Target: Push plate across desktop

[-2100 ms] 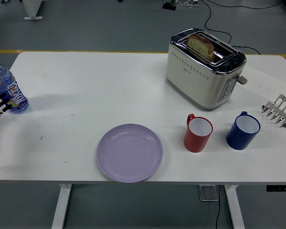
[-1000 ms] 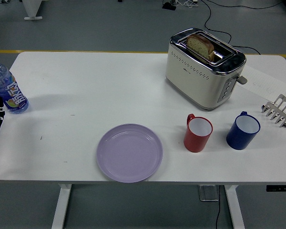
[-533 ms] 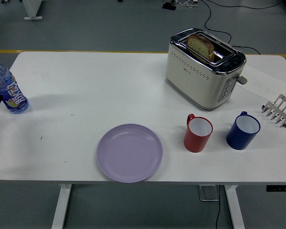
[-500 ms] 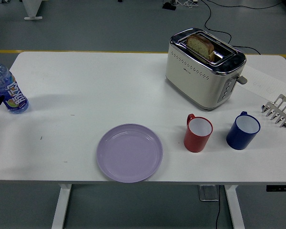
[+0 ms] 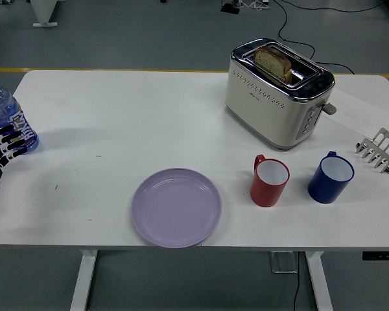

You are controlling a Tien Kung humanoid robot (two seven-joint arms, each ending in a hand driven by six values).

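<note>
Plate (image 5: 176, 207) near table's (image 5: 136, 116) front edge, left robot hand (image 5: 0, 152) well apart

Bright, even overhead light; sharp focus, soft shadows.

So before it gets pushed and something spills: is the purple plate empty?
Empty. The purple plate lies flat near the table's front edge, and its whole inner surface shows bare, with nothing on it.
</note>
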